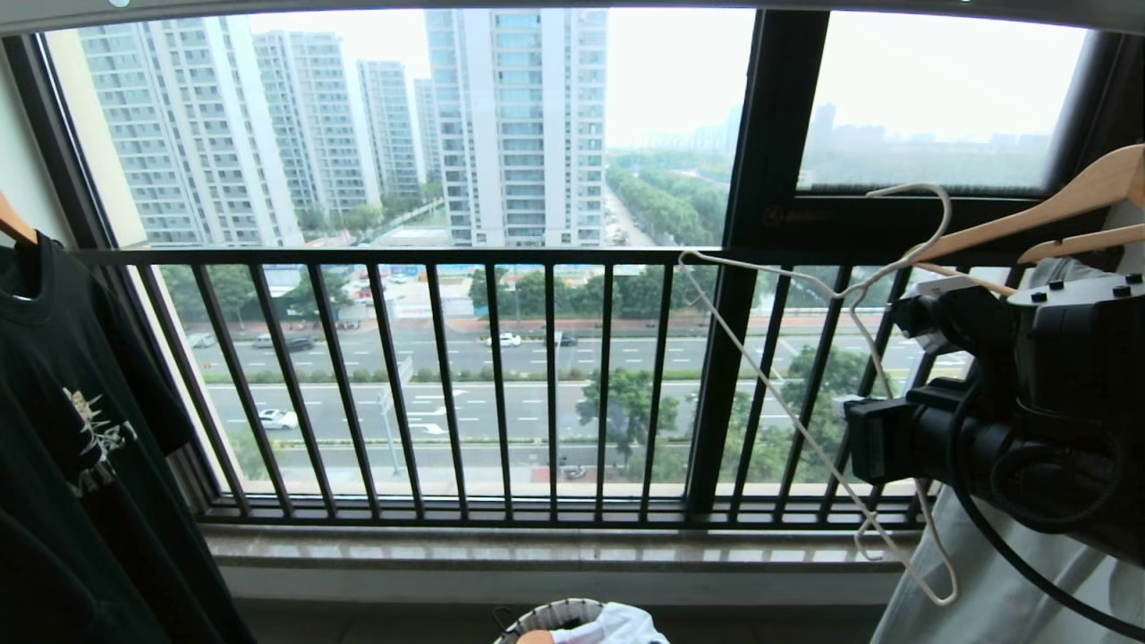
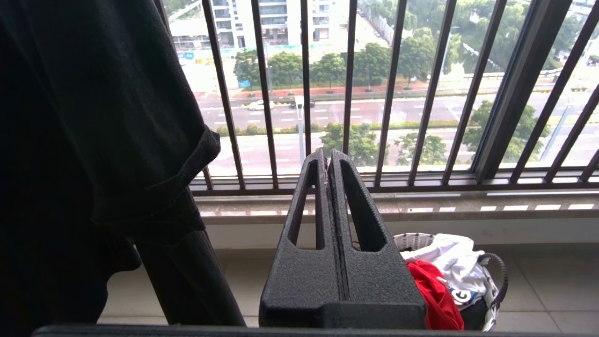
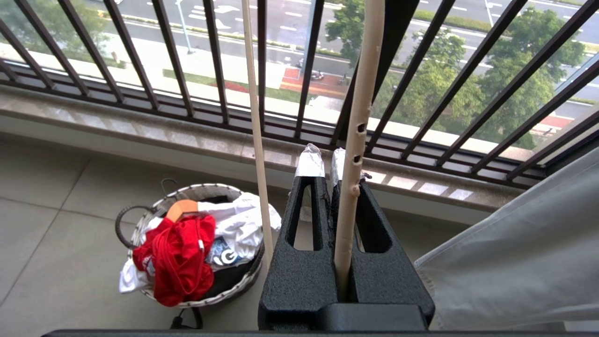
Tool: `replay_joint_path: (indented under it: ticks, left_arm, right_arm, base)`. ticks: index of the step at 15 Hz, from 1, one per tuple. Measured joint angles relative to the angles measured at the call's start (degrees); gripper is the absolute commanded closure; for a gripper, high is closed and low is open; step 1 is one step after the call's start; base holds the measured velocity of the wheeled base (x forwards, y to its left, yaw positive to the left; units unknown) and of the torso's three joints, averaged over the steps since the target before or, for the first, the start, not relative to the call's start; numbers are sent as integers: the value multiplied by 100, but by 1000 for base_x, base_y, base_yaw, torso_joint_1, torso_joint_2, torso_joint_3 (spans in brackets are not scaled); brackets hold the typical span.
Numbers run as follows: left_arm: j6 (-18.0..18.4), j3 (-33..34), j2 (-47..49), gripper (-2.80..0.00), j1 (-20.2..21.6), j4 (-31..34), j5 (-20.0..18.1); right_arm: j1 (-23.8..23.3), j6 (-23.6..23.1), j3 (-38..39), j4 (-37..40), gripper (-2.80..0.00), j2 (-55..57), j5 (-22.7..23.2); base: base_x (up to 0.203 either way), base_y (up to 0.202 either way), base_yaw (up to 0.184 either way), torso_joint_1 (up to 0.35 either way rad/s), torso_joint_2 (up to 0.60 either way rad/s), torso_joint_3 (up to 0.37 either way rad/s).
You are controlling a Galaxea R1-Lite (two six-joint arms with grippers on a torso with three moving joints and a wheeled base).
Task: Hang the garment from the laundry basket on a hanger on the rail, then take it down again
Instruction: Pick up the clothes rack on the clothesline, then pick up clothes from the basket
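Head view: the basket rim shows at the bottom edge, white cloth inside. Left wrist view: the left gripper is pressed together, empty. Right wrist view: the right gripper pinches the hanger; the red shirt lies in the basket among white clothes.

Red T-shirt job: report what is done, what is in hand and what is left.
Done: the right claw is shut on the cream-white hanger, off any rail. In hand: only that bare hanger; the left claw is shut and empty. Left: the red T-shirt lies in the laundry basket, so picking it up, hanging it and taking it down all remain.
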Motion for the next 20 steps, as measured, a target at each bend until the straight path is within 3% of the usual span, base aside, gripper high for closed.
replay_joint_path:
  ticks: [20]
  left_arm:
    - [0,0,0,0,0,0,0]
  right_arm:
    - [-33,-105,72,-119,0,4,-4]
  base:
    - [0,0,0,-200,478,277]
